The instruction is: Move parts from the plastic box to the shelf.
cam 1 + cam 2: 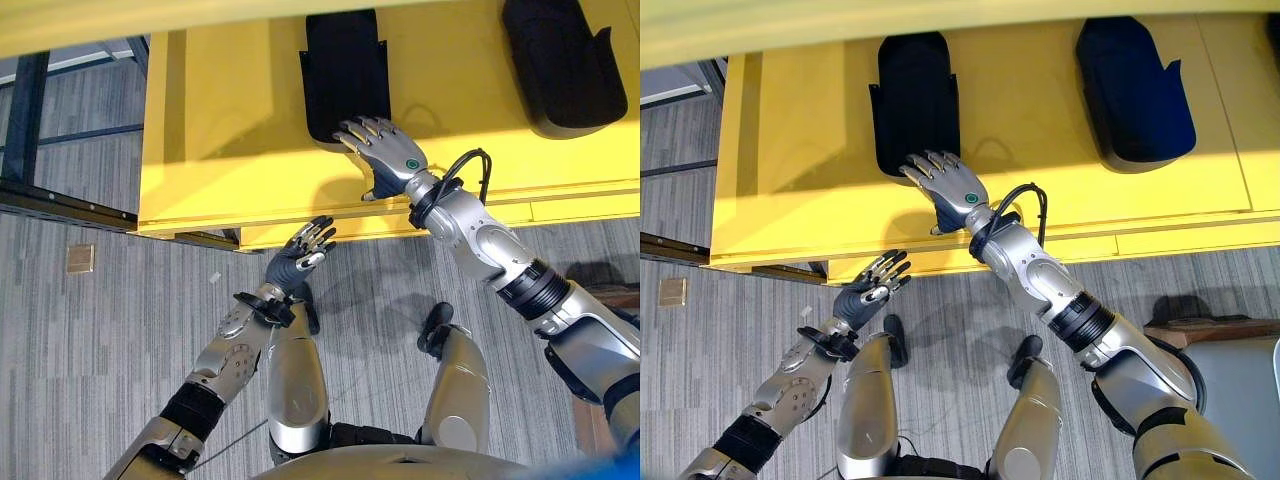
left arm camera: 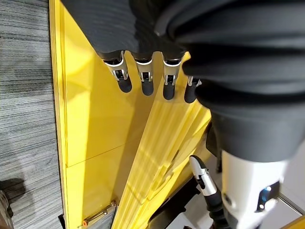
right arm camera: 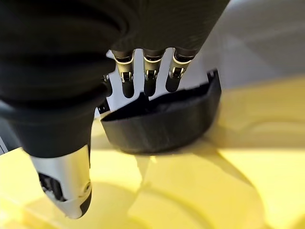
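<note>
Two black moulded parts lie on the yellow shelf (image 1: 230,130): one in the middle (image 1: 345,70) and one further right (image 1: 565,60). My right hand (image 1: 385,150) is stretched out over the shelf, open, its straight fingertips at the near end of the middle part. In the right wrist view the fingers (image 3: 150,78) reach just over that part's rim (image 3: 162,124), not curled round it. Below the shelf's front edge, my left hand (image 1: 300,255) hovers over the grey floor, open and holding nothing. The left wrist view shows its fingers (image 2: 145,76) spread in front of the yellow shelf (image 2: 95,119).
A dark metal frame (image 1: 25,120) stands to the left of the shelf. A small tan square (image 1: 80,258) lies on the grey carpet. Bare yellow surface stretches between the two parts and left of the middle one.
</note>
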You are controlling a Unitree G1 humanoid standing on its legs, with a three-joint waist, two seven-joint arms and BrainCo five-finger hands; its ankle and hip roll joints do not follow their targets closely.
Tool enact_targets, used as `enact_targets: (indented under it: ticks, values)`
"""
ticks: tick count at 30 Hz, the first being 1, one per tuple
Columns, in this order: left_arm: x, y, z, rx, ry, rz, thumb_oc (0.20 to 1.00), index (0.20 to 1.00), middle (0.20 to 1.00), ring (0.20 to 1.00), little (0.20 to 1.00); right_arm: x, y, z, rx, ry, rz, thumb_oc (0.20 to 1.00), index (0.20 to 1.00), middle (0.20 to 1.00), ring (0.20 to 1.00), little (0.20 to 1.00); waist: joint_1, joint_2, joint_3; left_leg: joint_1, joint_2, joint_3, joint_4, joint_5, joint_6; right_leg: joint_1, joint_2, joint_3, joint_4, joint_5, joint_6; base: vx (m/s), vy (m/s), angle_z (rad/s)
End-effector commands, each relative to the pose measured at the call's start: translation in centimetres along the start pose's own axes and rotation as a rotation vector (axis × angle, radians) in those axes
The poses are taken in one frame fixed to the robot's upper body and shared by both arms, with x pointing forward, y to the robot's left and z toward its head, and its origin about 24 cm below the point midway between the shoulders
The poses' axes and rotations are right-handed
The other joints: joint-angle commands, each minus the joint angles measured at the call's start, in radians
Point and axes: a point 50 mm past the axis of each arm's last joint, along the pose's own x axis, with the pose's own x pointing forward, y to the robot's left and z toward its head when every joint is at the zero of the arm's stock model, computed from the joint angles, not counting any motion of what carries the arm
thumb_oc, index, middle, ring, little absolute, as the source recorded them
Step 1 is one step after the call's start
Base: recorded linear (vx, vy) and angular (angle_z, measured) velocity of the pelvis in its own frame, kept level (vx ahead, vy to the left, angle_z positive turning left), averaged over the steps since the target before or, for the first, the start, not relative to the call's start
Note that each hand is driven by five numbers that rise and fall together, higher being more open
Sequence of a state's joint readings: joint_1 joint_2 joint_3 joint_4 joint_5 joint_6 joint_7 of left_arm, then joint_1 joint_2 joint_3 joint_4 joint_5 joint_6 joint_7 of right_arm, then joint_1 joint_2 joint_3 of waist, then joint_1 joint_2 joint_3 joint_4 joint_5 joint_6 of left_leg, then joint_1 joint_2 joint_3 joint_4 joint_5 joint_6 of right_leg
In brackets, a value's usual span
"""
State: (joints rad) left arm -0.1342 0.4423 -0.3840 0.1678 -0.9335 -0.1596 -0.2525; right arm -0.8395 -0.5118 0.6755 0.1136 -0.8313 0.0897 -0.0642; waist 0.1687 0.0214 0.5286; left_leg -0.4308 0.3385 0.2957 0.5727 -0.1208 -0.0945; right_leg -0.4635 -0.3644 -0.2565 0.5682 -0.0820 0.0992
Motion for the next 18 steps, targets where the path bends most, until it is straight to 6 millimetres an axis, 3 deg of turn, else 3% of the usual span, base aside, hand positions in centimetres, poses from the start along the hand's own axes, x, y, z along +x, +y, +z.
enact_targets:
  ticks: [1,11,18]
  values:
    - [0.6,-2.3,1.1,-0.020,-0.070,-0.085,1.000,1.000,1.000,1.000,1.000,2.0,-4.9,1.4,-0.052,-0.089,-0.207,1.000,1.000,1.000,1.000,1.000,0.025,0.016,-0.009,0.009,-0.073,0.023,0.001,-0.047,0.089,0.013,0.001,-0.096,0.132,-0.116,0.002,0.02,0.028,0.04]
    - [0.7,-2.3,1.1,-0.037,-0.067,-0.080,1.000,1.000,1.000,1.000,1.000,2.4,-4.1,1.0,-0.030,-0.040,-0.173,1.000,1.000,1.000,1.000,1.000,0.027,0.018,-0.009,-0.001,-0.076,0.014,0.012,-0.054,0.089,0.004,0.001,-0.089,0.147,-0.126,-0.002,0.00,0.004,0.00]
    - [0.8,-1.7,1.3,-0.017,-0.061,-0.051,1.000,1.000,1.000,1.000,1.000,2.6,-1.0,0.3,0.011,0.041,-0.046,1.000,1.000,1.000,1.000,1.000,0.042,0.011,-0.009,-0.020,-0.078,0.003,0.021,-0.058,0.089,-0.007,0.000,-0.099,0.160,-0.135,-0.007,0.01,0.000,0.03]
